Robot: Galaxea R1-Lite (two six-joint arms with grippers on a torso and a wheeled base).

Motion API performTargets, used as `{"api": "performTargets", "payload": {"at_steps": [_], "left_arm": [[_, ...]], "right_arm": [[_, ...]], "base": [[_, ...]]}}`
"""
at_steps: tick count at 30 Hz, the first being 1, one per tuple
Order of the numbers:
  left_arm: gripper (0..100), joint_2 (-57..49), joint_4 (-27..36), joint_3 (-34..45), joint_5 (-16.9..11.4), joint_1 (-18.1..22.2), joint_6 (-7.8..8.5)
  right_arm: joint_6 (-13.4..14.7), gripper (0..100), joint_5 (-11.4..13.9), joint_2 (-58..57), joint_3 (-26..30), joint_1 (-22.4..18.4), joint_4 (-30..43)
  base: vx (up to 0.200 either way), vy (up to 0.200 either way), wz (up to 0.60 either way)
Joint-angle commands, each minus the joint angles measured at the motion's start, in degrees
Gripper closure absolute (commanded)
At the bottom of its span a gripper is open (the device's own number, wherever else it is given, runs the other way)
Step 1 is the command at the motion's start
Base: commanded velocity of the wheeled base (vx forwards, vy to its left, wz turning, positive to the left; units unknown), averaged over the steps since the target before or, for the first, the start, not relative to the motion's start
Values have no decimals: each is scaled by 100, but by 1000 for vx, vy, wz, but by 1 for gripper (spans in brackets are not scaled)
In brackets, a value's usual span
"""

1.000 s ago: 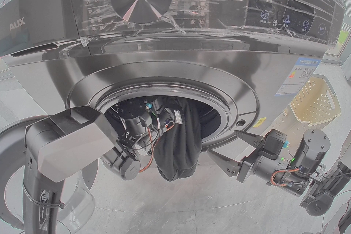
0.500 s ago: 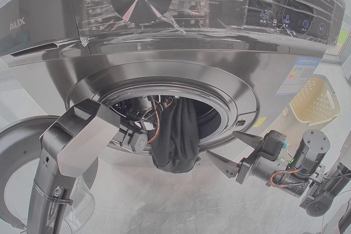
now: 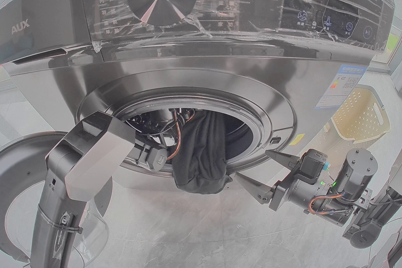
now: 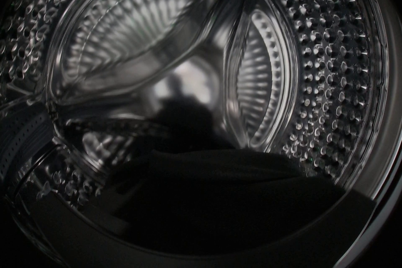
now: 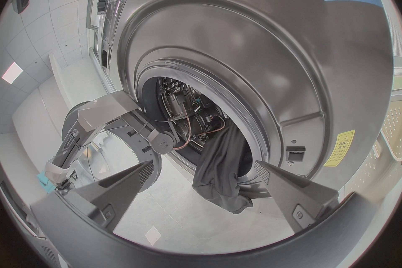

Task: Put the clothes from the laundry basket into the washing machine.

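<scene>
A black garment [image 3: 201,151] hangs out of the washing machine's [image 3: 234,76] round opening, draped over the lower rim with its end just above the floor. My left arm's wrist [image 3: 161,135] is inside the opening, just left of the garment, and its gripper is hidden in the drum. The left wrist view looks into the steel drum [image 4: 326,55], with dark cloth [image 4: 217,197] lying across the front of it. My right gripper [image 3: 253,164] hangs open and empty in front of the machine, right of the garment [image 5: 222,172].
The machine's glass door [image 3: 16,181] stands open at the left, behind my left arm. A cream laundry basket [image 3: 362,116] stands on the floor to the right of the machine. Grey floor tiles lie in front.
My left arm has pushed deeper into the drum, and the garment's hanging end has risen and drawn toward the opening. The right arm has kept still.
</scene>
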Motion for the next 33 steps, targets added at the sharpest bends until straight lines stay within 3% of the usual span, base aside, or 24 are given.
{"api": "performTargets", "payload": {"at_steps": [1, 13, 17, 22, 23, 27, 33], "left_arm": [[0, -684, 504, 979, -151, -200, -329], [0, -1089, 1154, 2517, -871, -481, -241], [0, -1018, 1154, 2605, -906, -499, -118], [0, -816, 1154, 2473, -898, -517, -92], [100, -807, 1163, 2456, -898, -508, -92], [100, -737, 1163, 2262, -889, -464, -65], [100, -667, 1084, 1735, -695, -341, -171]], "right_arm": [[-1, 0, 2, 9, -12, -3, -3], [-10, 0, 2, 18, -21, -3, -3], [-10, 0, 11, 18, -30, -3, -3], [-10, 0, 11, 18, -30, -3, -3], [-10, 0, 11, 18, -30, -3, -3], [-10, 0, 11, 18, -30, -3, -3], [-10, 0, 11, 18, -30, -3, -3]], "base": [[0, 0, 0], [0, 0, 0], [0, 0, 0], [0, 0, 0], [0, 0, 0], [0, 0, 0], [0, 0, 0]]}}
